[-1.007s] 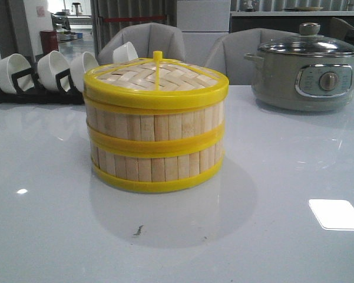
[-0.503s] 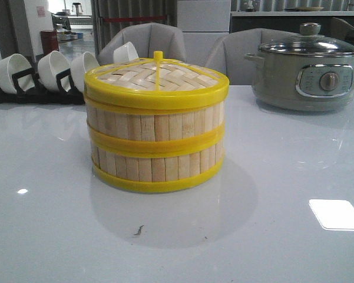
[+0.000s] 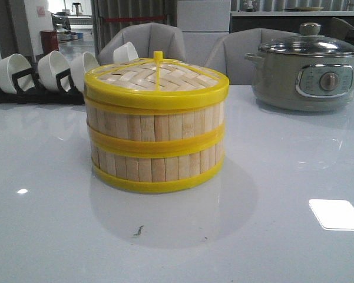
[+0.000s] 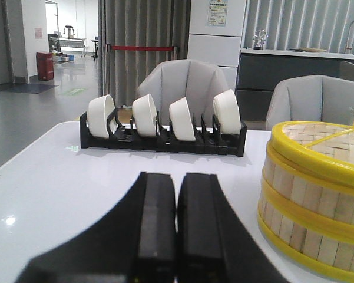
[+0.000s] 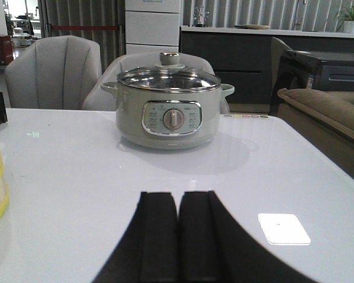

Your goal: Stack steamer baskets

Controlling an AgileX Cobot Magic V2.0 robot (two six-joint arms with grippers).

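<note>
Left hand [image 4: 177, 221] fingers pressed together, empty, right hand [image 5: 178, 236] likewise, both apart from stacked steamer baskets [image 3: 156, 138]

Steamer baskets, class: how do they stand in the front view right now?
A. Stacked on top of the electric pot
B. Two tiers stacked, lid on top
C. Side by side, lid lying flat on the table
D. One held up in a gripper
B: the steamer baskets form two slatted tiers, one on the other, with the woven lid closing the top, standing on the table with no gripper near.
</note>
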